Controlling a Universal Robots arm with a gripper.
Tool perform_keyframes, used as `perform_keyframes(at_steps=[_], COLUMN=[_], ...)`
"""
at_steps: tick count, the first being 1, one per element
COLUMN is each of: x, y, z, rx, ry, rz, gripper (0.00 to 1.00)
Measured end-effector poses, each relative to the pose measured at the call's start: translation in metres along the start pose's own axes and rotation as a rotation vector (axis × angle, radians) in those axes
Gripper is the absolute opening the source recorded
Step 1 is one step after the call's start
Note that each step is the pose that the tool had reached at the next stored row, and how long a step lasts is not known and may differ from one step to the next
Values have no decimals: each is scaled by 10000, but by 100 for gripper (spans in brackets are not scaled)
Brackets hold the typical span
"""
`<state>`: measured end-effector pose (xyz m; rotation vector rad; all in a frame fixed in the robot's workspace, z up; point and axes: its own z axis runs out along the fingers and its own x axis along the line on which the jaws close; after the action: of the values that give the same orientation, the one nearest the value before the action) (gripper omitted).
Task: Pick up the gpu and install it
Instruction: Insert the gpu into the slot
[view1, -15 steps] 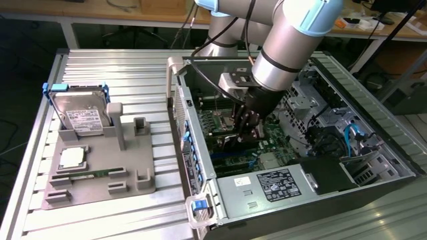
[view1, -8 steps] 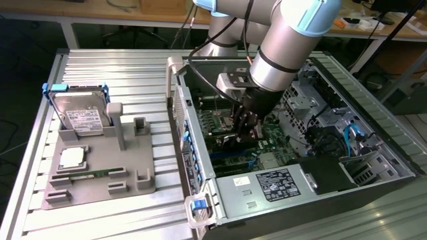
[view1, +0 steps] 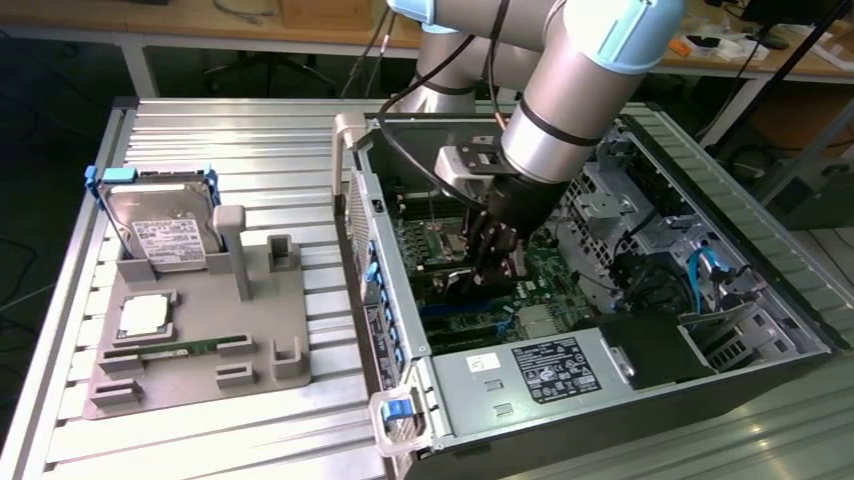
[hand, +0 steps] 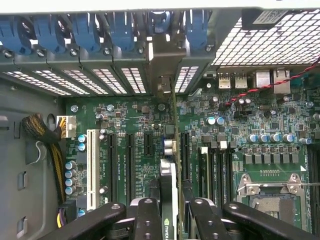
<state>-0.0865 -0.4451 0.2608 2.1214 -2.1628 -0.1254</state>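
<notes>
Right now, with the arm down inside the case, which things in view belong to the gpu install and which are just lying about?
In the job:
- gpu, held edge-on in the gripper over the motherboard slots
- computer case, side open

Lying about:
- hard drive in a blue frame, on the grey holder
- RAM stick, on that holder
- CPU, on that holder

- I see the gripper (hand: 169, 212) low over the motherboard (hand: 135, 117), its black fingers (hand: 148, 220) closed on either side of the gpu (hand: 170, 185).
- The gpu stands on edge, its thin board running toward the case's rear wall, where its metal bracket (hand: 164, 60) stands between the vented slot covers (hand: 100, 80).
- Black expansion slots (hand: 129, 165) and one white slot (hand: 91, 167) lie beside it.
- Blue retention clips (hand: 85, 30) line the rear wall.
- The CPU socket (hand: 272, 192) sits well apart, yellow-black cables (hand: 42, 127) opposite.
</notes>
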Motion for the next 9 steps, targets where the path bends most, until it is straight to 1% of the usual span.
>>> perform_keyframes(at_steps=[4,6,9], x=[0,0,0], y=[-1,2,2], z=[-2,-24,-27], rx=[-1,-4,-4], ry=[1,2,0], rz=[0,-1,-1], gripper=[27,27,27])
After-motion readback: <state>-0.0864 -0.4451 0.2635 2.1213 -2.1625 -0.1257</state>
